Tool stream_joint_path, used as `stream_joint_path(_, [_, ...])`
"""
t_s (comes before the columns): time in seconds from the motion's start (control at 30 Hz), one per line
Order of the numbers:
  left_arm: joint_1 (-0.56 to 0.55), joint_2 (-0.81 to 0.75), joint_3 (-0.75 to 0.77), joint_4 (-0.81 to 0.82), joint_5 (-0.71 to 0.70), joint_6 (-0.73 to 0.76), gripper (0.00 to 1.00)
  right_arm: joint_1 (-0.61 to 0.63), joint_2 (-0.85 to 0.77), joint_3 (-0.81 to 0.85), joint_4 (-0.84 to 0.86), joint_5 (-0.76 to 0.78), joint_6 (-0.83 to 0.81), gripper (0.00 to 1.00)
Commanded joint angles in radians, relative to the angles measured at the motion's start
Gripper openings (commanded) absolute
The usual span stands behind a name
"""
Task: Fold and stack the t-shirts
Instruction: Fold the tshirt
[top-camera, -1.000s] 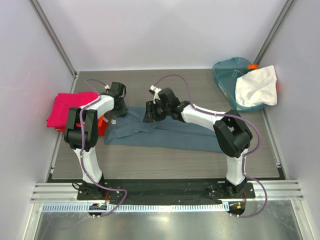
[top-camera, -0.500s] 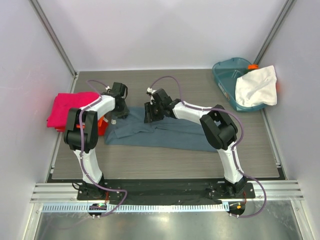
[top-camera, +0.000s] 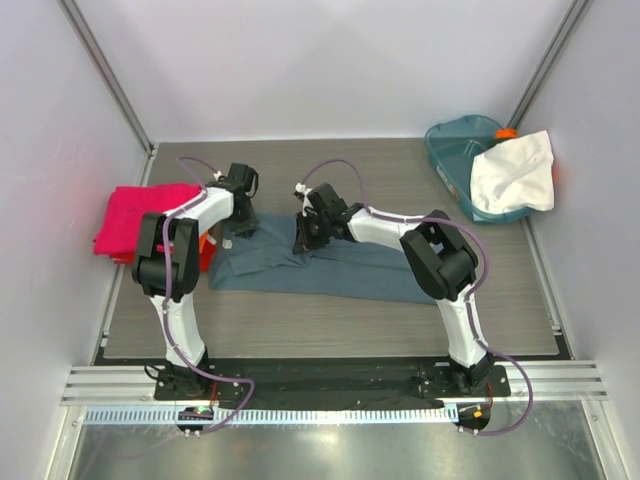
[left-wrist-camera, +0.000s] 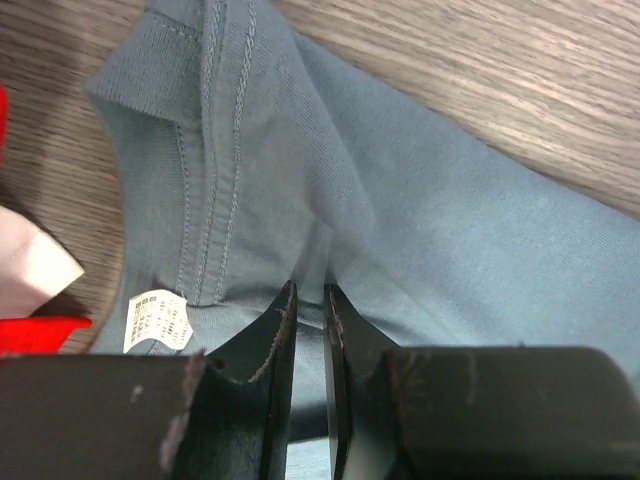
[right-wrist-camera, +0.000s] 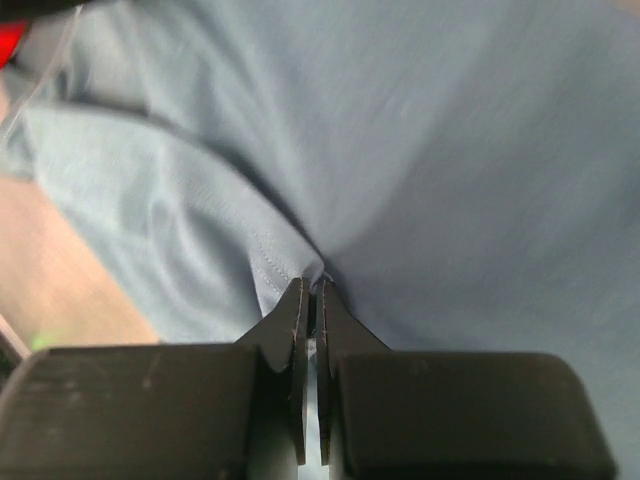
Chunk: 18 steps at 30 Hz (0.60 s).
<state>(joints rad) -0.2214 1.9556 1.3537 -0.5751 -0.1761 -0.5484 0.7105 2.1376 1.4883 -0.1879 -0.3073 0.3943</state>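
The slate blue-grey t-shirt (top-camera: 330, 268) lies spread on the table (top-camera: 330, 320), and both arms hold it in from its far edge. The left gripper (left-wrist-camera: 308, 290) has its jaws drawn nearly together, pinching a raised ridge of cloth that runs on ahead of the tips. The neckband (left-wrist-camera: 215, 150) sits ahead and to the left of them, with the care label (left-wrist-camera: 157, 322) just beside the jaw on that side. The right gripper (right-wrist-camera: 309, 285) has its jaws pressed tight on a small tuck, with a hemmed fold to their left and smooth cloth to their right. This is light, limp knit (no stiffness at all), so I judge it will sag between the two pinches. Seams and hems offer the surest hold, and a thin pinch could slip
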Motion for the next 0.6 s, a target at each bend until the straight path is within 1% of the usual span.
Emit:
stream_joint_path(0.0, [0.004,0.028,0.039,-0.038,-0.042,0.021,0.18,0.003,-0.123,-0.055,0.057,-0.096,0.012,0.01])
stream_joint_path(0.2, [0.007,0.039,0.044,-0.043,-0.046,0.022,0.18,0.003,-0.243,-0.244,0.142,-0.144,0.044,0.02])
stream_joint_path(0.33, [0.01,0.048,0.045,-0.045,-0.056,0.024,0.18,0.001,-0.31,-0.342,0.154,-0.2,0.043,0.05])
stream_joint_path(0.4, [0.011,0.051,0.045,-0.045,-0.057,0.022,0.18,0.007,-0.326,-0.399,0.182,-0.239,0.058,0.12])
stream_joint_path(0.43, [0.014,0.051,0.047,-0.045,-0.057,0.022,0.18,0.013,-0.34,-0.434,0.183,-0.259,0.063,0.22])
stream_joint_path(0.5, [0.016,0.049,0.048,-0.046,-0.054,0.022,0.18,0.02,-0.354,-0.465,0.217,-0.28,0.064,0.38])
stream_joint_path(0.53, [0.016,0.048,0.05,-0.046,-0.049,0.022,0.18,0.023,-0.361,-0.479,0.222,-0.286,0.063,0.47])
stream_joint_path(0.57, [0.016,0.046,0.05,-0.048,-0.049,0.022,0.18,0.023,-0.372,-0.505,0.226,-0.289,0.066,0.5])
